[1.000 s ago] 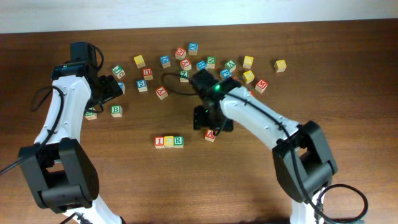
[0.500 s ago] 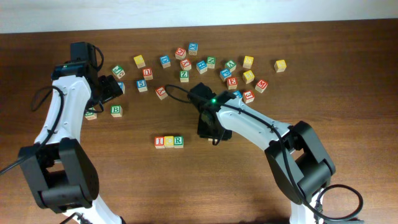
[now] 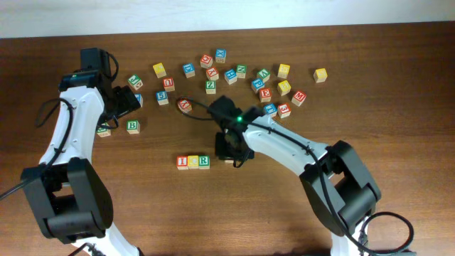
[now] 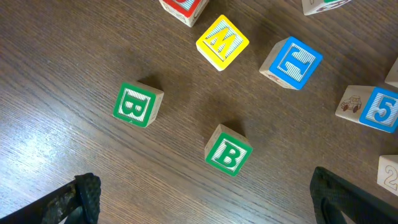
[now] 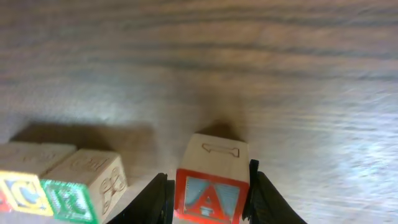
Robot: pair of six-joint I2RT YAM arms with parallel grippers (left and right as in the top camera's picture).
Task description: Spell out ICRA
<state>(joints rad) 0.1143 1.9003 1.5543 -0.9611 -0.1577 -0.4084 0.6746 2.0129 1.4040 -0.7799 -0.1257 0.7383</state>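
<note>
- Right gripper (image 5: 209, 198) — clamped on the A block (image 5: 212, 184), just right of the I-C-R row (image 3: 193, 161).
- Left gripper (image 4: 204, 186) — jaws wide, empty, above two B blocks (image 4: 227, 151).
- Loose blocks (image 3: 242, 71) scattered on the far side.

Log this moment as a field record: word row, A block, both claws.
word row: I, C, R, side by side
A block: past the R end, gap between, not yet joined
right claw: closed on the A block
left claw: open, empty, above green B blocks
</note>
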